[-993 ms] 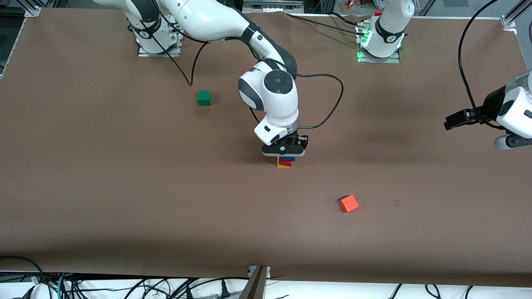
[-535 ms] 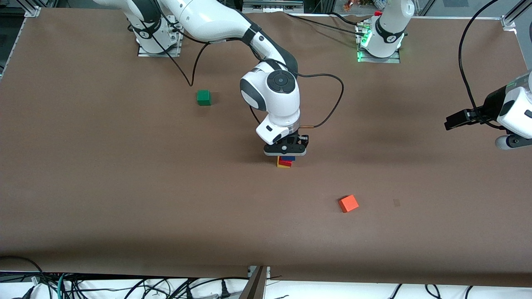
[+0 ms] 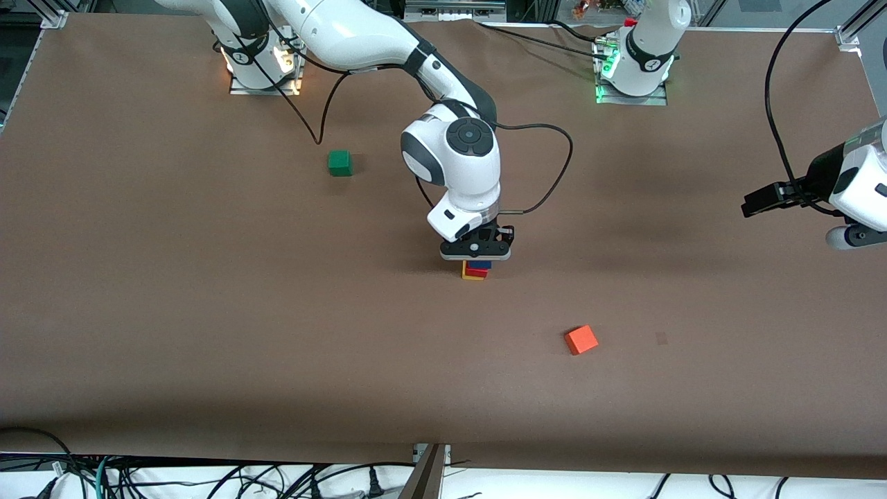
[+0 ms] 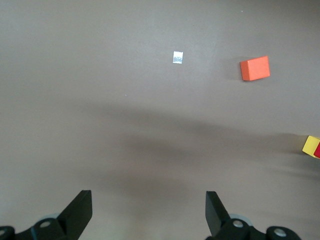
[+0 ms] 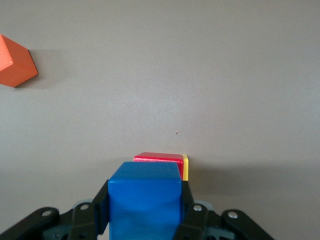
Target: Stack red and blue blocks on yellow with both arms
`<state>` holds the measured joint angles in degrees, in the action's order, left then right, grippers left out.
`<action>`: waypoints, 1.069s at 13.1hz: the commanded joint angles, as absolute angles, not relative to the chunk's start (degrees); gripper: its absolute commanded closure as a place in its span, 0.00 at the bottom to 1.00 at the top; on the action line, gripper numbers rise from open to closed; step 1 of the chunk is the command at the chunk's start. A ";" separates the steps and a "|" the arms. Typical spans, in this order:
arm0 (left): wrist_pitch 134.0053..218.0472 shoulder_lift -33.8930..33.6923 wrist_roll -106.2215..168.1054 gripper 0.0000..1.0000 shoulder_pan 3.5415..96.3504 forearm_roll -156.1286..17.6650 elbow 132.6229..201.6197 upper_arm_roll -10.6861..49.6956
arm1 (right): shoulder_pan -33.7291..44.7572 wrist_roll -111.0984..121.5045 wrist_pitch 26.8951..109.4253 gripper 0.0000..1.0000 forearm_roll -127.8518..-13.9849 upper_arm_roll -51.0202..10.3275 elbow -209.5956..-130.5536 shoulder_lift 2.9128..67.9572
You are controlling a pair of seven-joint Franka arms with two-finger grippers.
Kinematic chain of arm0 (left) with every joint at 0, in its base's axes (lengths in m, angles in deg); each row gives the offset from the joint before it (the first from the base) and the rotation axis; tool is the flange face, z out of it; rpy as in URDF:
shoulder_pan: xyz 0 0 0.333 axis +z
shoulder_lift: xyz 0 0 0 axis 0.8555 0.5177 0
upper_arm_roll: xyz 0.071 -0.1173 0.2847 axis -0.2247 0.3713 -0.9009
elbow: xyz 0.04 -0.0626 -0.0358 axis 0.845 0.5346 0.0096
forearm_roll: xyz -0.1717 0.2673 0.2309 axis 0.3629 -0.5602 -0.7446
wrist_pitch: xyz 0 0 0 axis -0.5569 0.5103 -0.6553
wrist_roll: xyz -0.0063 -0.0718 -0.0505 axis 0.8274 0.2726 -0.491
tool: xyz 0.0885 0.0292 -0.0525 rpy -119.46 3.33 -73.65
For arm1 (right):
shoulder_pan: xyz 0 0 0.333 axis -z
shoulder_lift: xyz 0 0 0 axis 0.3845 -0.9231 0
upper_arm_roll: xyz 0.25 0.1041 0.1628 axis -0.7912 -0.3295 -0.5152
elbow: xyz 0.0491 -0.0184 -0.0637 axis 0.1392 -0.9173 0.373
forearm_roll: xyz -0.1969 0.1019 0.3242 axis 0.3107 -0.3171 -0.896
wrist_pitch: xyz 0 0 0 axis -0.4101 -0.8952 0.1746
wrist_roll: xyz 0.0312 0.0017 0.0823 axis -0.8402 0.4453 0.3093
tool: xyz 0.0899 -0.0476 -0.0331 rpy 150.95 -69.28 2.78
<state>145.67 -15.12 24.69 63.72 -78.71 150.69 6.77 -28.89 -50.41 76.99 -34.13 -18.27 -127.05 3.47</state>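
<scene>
We judge the stack nearly done: the red block (image 5: 159, 159) sits on the yellow block (image 3: 473, 276), our right gripper (image 5: 145, 210) clamps the blue block (image 5: 145, 200) just above them, unreleased, while the left gripper (image 4: 149, 212) waits wide apart.

A robotics lab. Two white jointed arms (image 3: 360, 31) are bolted by metal base plates (image 3: 267, 83) to a wide tabletop (image 3: 208, 312) covered in plain brown sheeting, with aluminium framing (image 3: 52, 17) at its corners. A status light glows green at one base (image 3: 601, 86). Loose black cables (image 3: 208, 478) tangle along the tabletop's edge, well away from either pincer.
</scene>
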 commanded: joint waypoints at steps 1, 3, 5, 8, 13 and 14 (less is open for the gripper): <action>146.23 -15.44 25.44 0.00 64.45 -79.54 151.08 7.59 | -28.98 -50.54 76.11 0.52 -33.11 -18.24 -124.93 2.38; 146.23 -15.44 25.44 0.00 64.45 -79.54 151.08 7.60 | -28.98 -50.63 76.20 0.52 -32.93 -18.24 -124.93 2.30; 146.23 -15.44 25.44 0.00 64.45 -79.54 151.08 7.59 | -28.98 -50.63 76.20 0.48 -31.97 -18.32 -125.02 2.21; 146.23 -15.35 25.44 0.00 64.45 -79.54 151.08 7.60 | -28.89 -50.54 76.38 0.11 -31.96 -18.32 -125.02 2.30; 146.23 -15.35 25.44 0.00 64.45 -79.54 151.08 7.60 | -28.46 -50.45 74.11 0.02 -32.58 -18.50 -124.93 3.09; 146.23 -15.35 25.44 0.00 64.45 -79.54 151.08 7.60 | -27.67 -50.19 71.92 0.01 -32.84 -18.59 -124.67 4.48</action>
